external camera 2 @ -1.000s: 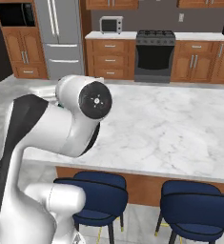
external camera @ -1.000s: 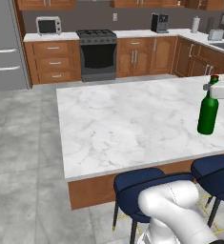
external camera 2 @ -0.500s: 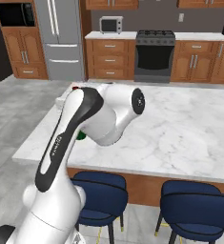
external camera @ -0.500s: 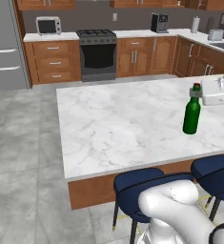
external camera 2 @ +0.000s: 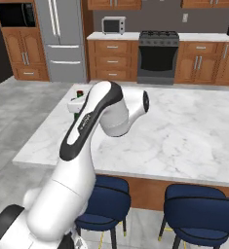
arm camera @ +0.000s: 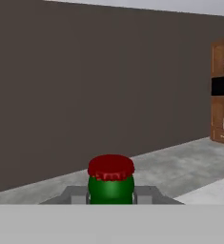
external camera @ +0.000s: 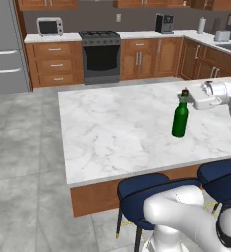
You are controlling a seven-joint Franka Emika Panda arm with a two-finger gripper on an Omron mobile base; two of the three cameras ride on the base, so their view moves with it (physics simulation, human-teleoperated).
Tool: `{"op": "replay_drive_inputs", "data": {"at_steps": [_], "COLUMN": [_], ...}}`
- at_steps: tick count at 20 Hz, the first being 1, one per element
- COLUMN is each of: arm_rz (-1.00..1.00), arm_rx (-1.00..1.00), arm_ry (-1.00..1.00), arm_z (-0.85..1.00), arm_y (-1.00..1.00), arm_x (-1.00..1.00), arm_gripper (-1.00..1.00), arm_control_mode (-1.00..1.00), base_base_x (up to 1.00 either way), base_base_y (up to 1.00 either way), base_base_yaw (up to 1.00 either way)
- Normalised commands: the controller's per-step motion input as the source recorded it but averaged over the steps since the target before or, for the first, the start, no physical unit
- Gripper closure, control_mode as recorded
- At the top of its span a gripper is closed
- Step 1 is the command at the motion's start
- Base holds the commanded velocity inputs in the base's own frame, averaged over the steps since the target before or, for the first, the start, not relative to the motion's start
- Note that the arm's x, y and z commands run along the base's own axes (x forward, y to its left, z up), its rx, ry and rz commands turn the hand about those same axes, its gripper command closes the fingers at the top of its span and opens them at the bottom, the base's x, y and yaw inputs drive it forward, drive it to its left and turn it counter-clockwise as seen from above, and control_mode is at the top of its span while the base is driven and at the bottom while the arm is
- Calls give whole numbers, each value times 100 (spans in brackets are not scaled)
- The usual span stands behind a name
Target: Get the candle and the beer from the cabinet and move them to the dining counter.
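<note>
- Left base view: the slim dark green glass beer bottle [external camera: 180, 116] stands upright, with a narrow neck and a red cap, over the large white, grey-veined marble dining counter [external camera: 122, 128], toward its right side; whether its base touches the top I cannot tell.
- The stone looks smooth and polished, with a thick squared edge over a reddish-brown wooden base; rounded navy blue padded stools [external camera: 145, 194] on thin dark legs tuck under its near edge.
- The white two-finger gripper [external camera: 187, 98] reaches in horizontally from the right and is clenched on the bottle's neck, just below the cap, with the green body hanging below the fingers.
- Hand view: the bottle's ridged red cap [arm camera: 111, 167] and the green shoulder beneath it sit dead centre between the grey fingers [arm camera: 75, 194], pressed in from both sides.
- Right base view: the white arm's glossy upper link [external camera 2: 91, 119], with its dark stripe, arches over the counter's left end; the red cap peeks out beside it, just behind the arm.
- Behind the island, reddish-brown raised-panel drawer units [external camera: 55, 64] flank a black stove [external camera: 101, 56], with a small white microwave [external camera: 49, 26] on the pale worktop.
</note>
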Motion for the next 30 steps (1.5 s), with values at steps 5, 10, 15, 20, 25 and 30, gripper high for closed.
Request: {"op": "replay_drive_inputs", "data": {"at_steps": [5,10,15,20,25,30], "arm_rz": [12,3,0,0,0,0], "arm_rx": [0,0,0,-1,1,0], "arm_ry": [0,-1,-1,0,0,0], "arm_z": [-28,-22,-28,-38,-24,-22], "arm_y": [27,0,19,33,14,6], "arm_x": [31,9,10,14,24,27], "arm_gripper": [100,100,100,100,100,100], "arm_control_mode": [-100,-100,-100,-100,-100,-100], "base_base_x": [0,0,0,0,0,0], "base_base_y": [0,0,0,0,0,0], "base_base_yaw": [0,0,0,0,0,0]}}
